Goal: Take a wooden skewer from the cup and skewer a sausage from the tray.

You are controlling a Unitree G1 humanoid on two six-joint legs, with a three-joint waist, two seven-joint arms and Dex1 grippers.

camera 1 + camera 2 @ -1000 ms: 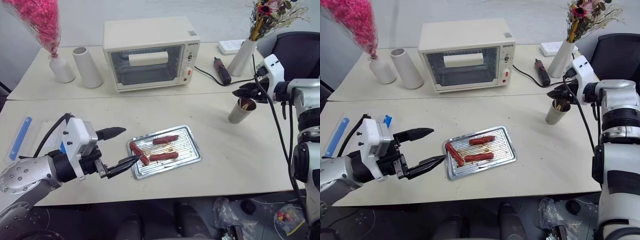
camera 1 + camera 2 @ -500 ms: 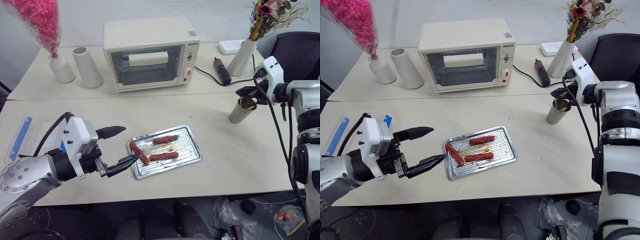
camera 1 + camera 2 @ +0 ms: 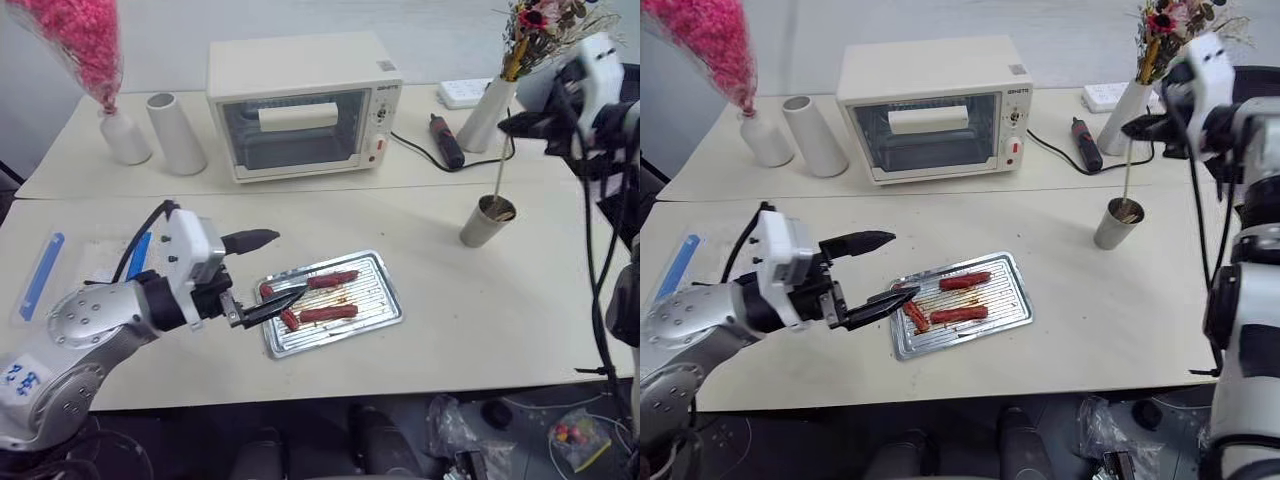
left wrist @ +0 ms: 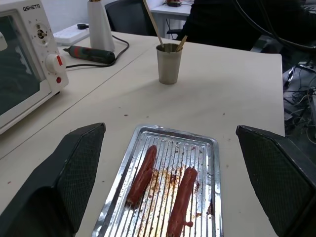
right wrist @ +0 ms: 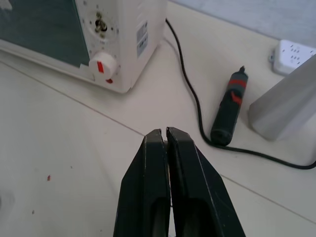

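Observation:
My right gripper [image 3: 515,122] is shut on a thin wooden skewer [image 3: 500,165], held high above the grey-beige cup [image 3: 485,222]. The skewer hangs almost upright, its lower tip still at the cup's mouth, and another stick [image 4: 181,43] leans in the cup. The silver tray [image 3: 392,300] lies mid-table with three reddish-brown sausages: one at the back [image 3: 332,279], one at the front [image 3: 328,313] and one at the left end [image 3: 290,320]. Open and empty, my left gripper [image 3: 290,265] hovers over the tray's left end, its lower finger above the left sausage.
A cream toaster oven [image 3: 300,105] stands behind the tray. A white flower vase [image 3: 487,112], a screwdriver [image 3: 443,140] and a power strip [image 3: 462,93] lie behind the cup. A white cylinder [image 3: 176,133] and a pink-flower bottle [image 3: 123,135] stand back left. A clear blue-edged box [image 3: 45,275] sits left.
My right gripper closed at the cup and rose, lifting the skewer nearly out. My left gripper moved right, from beside the tray to over its left end.

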